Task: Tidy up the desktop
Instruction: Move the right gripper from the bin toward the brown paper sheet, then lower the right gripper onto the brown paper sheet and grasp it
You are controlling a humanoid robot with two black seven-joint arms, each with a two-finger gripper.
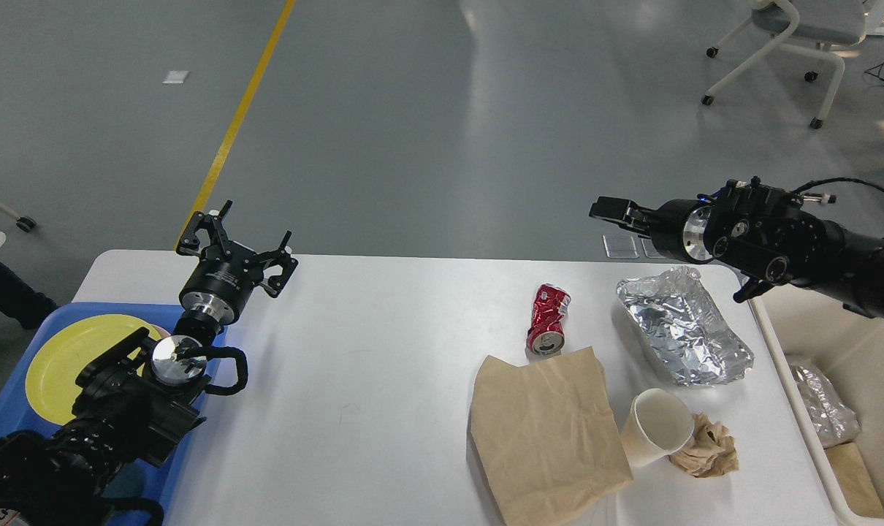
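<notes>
The white desktop (376, 351) fills the lower view. On its right half lie a crushed red can (548, 318), a crumpled foil tray (679, 329), a flat brown paper bag (548, 431), an upright white paper cup (657, 424) and a wad of brown paper (709, 453). My left gripper (237, 237) is open and empty, raised over the far left of the desktop. My right gripper (608, 210) points left, in the air above the far edge behind the foil tray. Its fingers overlap from the side.
A blue tray (7, 424) with a yellow plate (69, 354) sits at the left under my left arm. A cream bin (784, 372) stands at the right edge, holding a foil wad (822, 405) and a brown scrap (855, 478). A wheeled chair (778, 44) stands far back right.
</notes>
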